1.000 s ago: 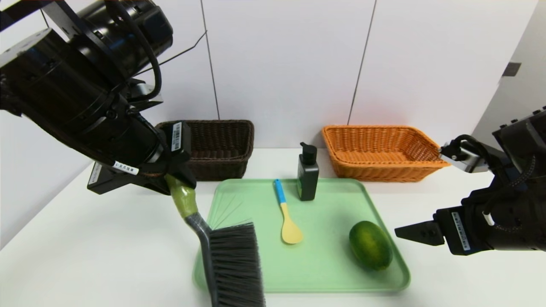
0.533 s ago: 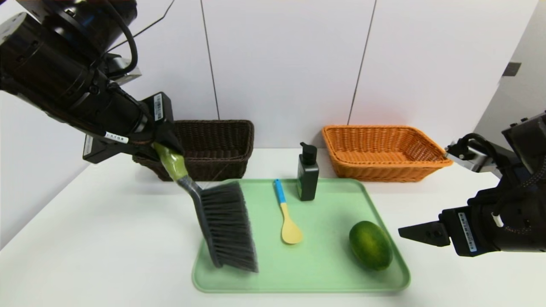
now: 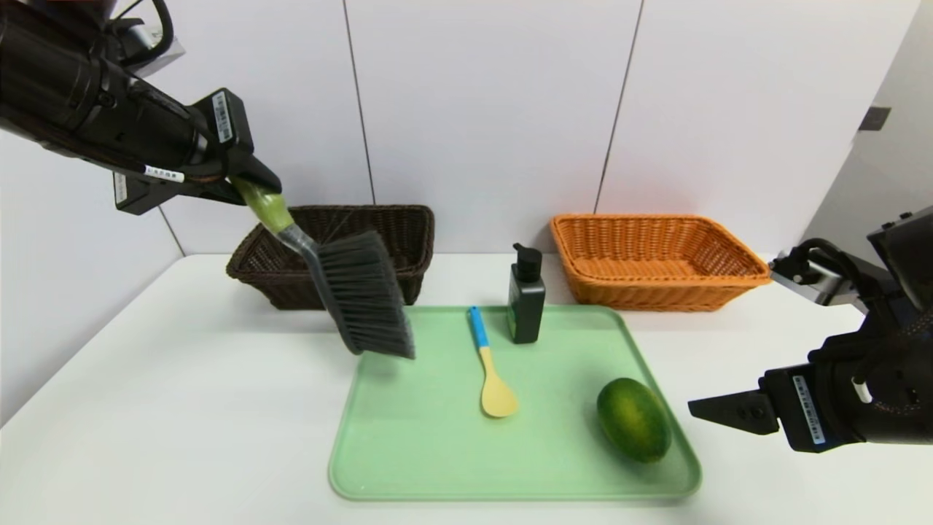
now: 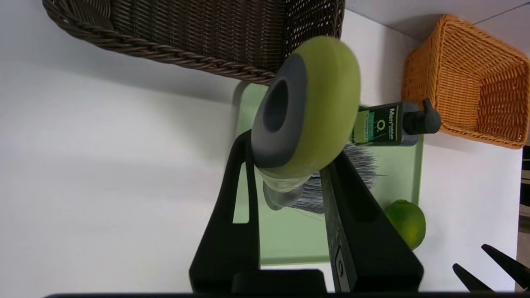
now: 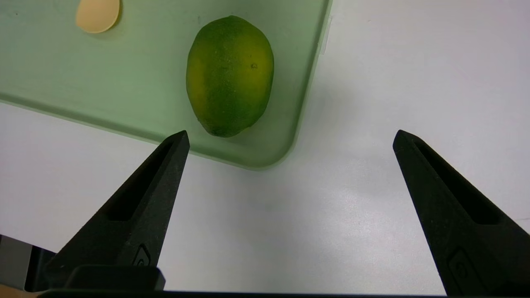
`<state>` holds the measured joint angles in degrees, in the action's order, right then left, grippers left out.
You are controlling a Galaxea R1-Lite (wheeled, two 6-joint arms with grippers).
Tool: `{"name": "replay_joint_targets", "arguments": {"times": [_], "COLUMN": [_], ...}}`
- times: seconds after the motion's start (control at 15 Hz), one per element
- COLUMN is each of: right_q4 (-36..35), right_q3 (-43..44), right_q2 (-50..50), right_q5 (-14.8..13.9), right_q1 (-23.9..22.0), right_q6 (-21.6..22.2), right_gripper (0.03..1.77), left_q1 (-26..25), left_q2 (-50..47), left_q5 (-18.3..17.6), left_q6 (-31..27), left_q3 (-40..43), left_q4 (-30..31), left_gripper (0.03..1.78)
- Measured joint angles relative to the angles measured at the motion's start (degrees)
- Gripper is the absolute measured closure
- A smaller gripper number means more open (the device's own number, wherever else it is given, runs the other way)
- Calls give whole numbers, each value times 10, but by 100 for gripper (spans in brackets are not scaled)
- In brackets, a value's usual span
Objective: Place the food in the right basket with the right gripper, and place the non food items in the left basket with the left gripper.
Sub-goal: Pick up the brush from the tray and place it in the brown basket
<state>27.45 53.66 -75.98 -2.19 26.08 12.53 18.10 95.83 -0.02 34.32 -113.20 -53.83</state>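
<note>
Supporting everything, the counter (image 3: 182, 408) carries a green tray (image 3: 423, 467), the dark left basket (image 3: 379, 240) and the orange right basket (image 3: 649, 255). Raised before the left basket, the left hand (image 3: 251, 179) clamps the brush (image 3: 361, 299) by its olive handle. Beside the tray, the right hand (image 3: 718, 410) hovers wide apart. Bottle (image 3: 525, 295), lime (image 3: 633, 419) and spoon (image 3: 487, 364) rest on the tray.

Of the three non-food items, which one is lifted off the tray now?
The brush: the left end effector holds its handle in the air. The spoon and bottle are on the tray.
</note>
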Motion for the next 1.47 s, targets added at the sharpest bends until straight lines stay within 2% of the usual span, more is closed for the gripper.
{"name": "replay_joint_targets", "arguments": {"times": [0.2,0.4,0.67,0.93,1.07,1.27,1.47], "right_q4": [0,1,1,1,1,0,0], "right_q3": [-8,-10,-10,-12,-16,-22,-26], "right_q2": [4,10,15,15,15,15,15], "right_q5": [0,0,0,0,0,0,0], "right_q1": [0,0,0,0,0,0,0], "right_q6": [1,0,1,1,0,0,0], "right_gripper": [10,10,10,10,10,10,10], "left_q1": [-4,-12,-22,-60,-80,-106,-128], "left_q2": [-14,-28,-23,5,21,39,59], "left_q5": [-37,-96,-105,-107,-125,-175,-198], "left_q6": [-1,-1,-17,-51,-50,-42,-30], "left_q3": [0,0,0,0,0,0,0], "left_q4": [30,65,102,165,186,206,230], "left_gripper": [136,136,136,136,136,136,136]}}
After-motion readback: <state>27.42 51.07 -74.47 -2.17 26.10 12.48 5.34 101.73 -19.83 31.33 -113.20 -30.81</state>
